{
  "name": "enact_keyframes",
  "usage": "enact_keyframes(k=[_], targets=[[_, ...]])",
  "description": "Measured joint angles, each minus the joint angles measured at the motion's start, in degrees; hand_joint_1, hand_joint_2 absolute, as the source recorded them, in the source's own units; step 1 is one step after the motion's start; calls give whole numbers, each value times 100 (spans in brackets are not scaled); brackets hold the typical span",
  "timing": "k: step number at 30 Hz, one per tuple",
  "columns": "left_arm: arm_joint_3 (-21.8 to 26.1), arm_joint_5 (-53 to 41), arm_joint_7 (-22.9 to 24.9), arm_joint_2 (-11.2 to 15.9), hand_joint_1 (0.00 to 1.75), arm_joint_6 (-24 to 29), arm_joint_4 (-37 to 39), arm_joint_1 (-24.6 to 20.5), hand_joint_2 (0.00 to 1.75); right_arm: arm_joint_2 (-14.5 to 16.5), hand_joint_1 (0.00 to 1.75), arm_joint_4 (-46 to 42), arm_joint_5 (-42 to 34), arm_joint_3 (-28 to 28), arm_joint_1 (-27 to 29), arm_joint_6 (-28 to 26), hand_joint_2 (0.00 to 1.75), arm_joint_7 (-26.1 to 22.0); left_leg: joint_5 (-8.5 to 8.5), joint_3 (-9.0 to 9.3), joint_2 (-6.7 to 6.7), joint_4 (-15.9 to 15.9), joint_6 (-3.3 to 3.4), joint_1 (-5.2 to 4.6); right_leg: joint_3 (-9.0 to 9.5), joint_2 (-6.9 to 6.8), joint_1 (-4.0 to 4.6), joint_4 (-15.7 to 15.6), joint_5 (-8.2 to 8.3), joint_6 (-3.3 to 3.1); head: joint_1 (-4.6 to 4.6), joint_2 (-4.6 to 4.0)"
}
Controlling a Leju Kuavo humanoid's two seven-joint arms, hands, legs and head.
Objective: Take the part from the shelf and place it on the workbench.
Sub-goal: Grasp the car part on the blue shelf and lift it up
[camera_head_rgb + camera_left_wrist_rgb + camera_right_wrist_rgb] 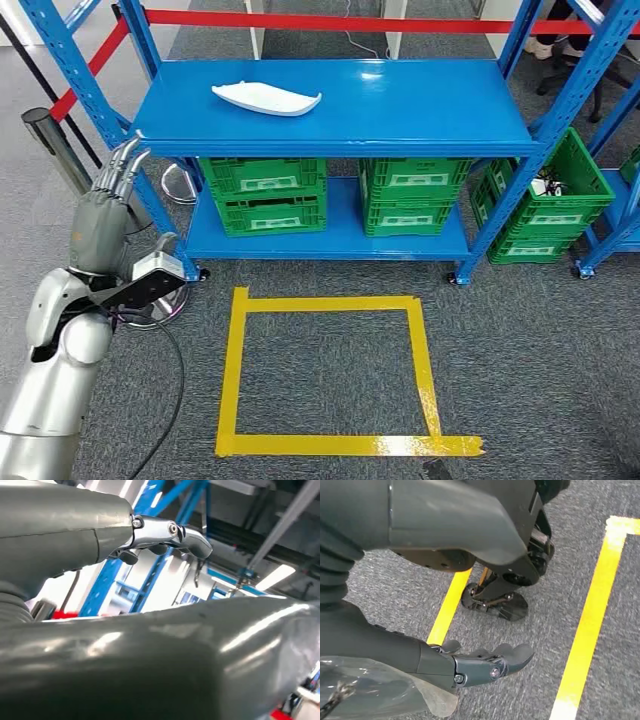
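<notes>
The part (266, 98) is a long, flat white piece lying on the left half of the blue shelf's top board (423, 105). My left hand (113, 215) is raised at the far left, in front of and below the shelf's left corner and well apart from the part. Its fingers point up and are close together with nothing between them. In the left wrist view, the left hand (166, 532) shows straight fingers (188, 535) against blue shelf posts. My right hand (471, 665) hangs over the grey carpet, with fingers stretched out and nothing in it.
Green crates (264, 195) (411, 195) stand on the lower board, and another green crate (547, 195) sits to the right of the shelf. A yellow tape square (332, 375) marks the carpet in front. Red barrier tape (332, 20) and a post (53, 145) run behind and to the left.
</notes>
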Motion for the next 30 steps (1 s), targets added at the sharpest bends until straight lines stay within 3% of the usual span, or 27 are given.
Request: enact_keyframes(k=[10, 21, 26, 29, 30], targets=[[-793, -1238, 355, 272, 0, 7, 660, -863, 0, 2, 0, 0, 48, 115, -62, 356, 175, 215, 0, -2, 1, 2, 0, 0, -1, 1, 0, 0, 0, 0, 0, 0], [-1679, -2063, 563, 462, 0, -554, 1831, -1823, 0, 4, 0, 5, 44, 194, -83, 910, 175, 519, -4, -14, 1, 34, 7, -8, -3, 1, -13, 0, 11, 14, -1, 0], [-1867, -1963, 559, 485, 0, -762, 2136, -2019, 0, 20, 0, 15, 42, 217, -81, 1027, 175, 663, -13, -56, 1, 87, 45, -21, -17, 3, -28, -11, 37, 59, -3, 0], [-1929, -1890, 542, 483, 0, -803, 2233, -2132, 0, 24, 0, 19, 63, 221, -85, 1023, 175, 721, 73, -9, 29, -48, 149, 4, -73, -9, -18, 24, -8, 115, 9, 0], [-1946, -1846, 539, 479, 0, -814, 2262, -2163, 0, 24, 0, 21, 98, 227, -90, 974, 131, 746, 107, 11, 43, -103, 187, 19, -182, -18, -14, 207, -105, 126, 19, 0]])
